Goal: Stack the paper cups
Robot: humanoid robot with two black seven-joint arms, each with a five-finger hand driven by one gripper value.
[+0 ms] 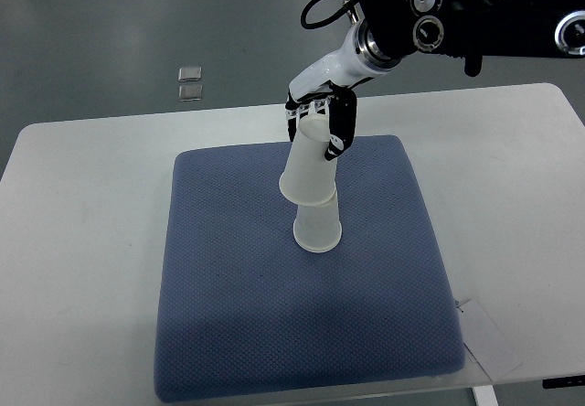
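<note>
Two white paper cups, both upside down with the wide rim lowest. The lower cup [317, 228] stands upright on the blue mat [228, 315], a little right of the mat's middle, its rim flat on the fabric. The upper cup [307, 166] is tilted, its closed base leaning up and to the right, its open mouth still held above the lower cup and not yet lowered over it; it is not seated down square. The right hand [322, 122] grips the upper cup near its base.
</note>
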